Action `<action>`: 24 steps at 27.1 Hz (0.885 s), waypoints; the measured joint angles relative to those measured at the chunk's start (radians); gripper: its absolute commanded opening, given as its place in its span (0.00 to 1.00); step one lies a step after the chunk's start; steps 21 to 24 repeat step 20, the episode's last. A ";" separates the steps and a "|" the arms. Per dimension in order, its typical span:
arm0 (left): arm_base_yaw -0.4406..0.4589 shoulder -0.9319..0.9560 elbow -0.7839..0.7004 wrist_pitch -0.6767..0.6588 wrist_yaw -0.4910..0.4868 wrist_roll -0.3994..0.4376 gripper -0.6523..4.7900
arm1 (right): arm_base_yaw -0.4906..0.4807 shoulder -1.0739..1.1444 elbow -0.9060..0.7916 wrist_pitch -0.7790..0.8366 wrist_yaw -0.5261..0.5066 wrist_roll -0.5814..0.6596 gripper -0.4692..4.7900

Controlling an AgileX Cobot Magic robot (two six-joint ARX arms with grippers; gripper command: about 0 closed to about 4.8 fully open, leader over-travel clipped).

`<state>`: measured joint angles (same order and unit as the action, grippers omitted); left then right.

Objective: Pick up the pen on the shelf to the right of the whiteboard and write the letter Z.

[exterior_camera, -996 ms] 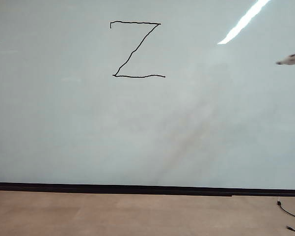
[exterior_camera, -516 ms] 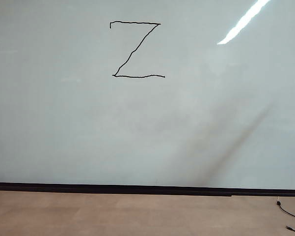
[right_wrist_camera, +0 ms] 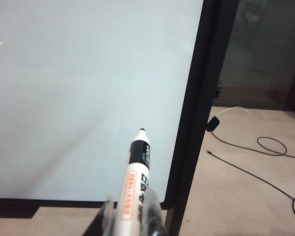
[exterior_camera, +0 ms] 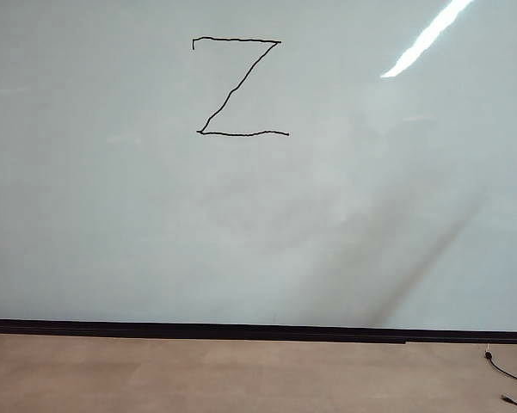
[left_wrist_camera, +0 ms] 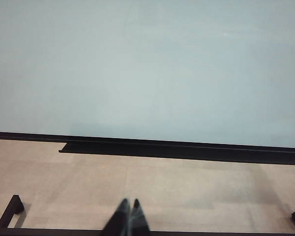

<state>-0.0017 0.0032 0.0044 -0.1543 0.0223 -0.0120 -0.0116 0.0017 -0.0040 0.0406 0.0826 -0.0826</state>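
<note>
The right tool (right_wrist_camera: 130,219) grips the pen (right_wrist_camera: 136,177), tip off the whiteboard (exterior_camera: 112,215) bearing the letter Z (exterior_camera: 239,86); the left tool (left_wrist_camera: 129,216) hangs closed.

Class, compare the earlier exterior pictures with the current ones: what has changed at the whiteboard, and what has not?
The pen that poked in at the exterior view's right edge has withdrawn out of that view. Its shadow on the whiteboard swung rightward. The right gripper holds the pen, tip off the board. The letter Z is unchanged, complete. The left gripper sits shut, low before the board.
</note>
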 measured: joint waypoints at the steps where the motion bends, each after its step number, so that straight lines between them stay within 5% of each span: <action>1: 0.000 0.000 0.000 0.000 0.000 0.000 0.11 | 0.000 0.000 0.000 -0.005 0.000 0.000 0.08; 24: 0.000 0.000 0.000 0.000 0.000 0.000 0.11 | 0.000 0.000 0.000 -0.008 0.000 0.000 0.08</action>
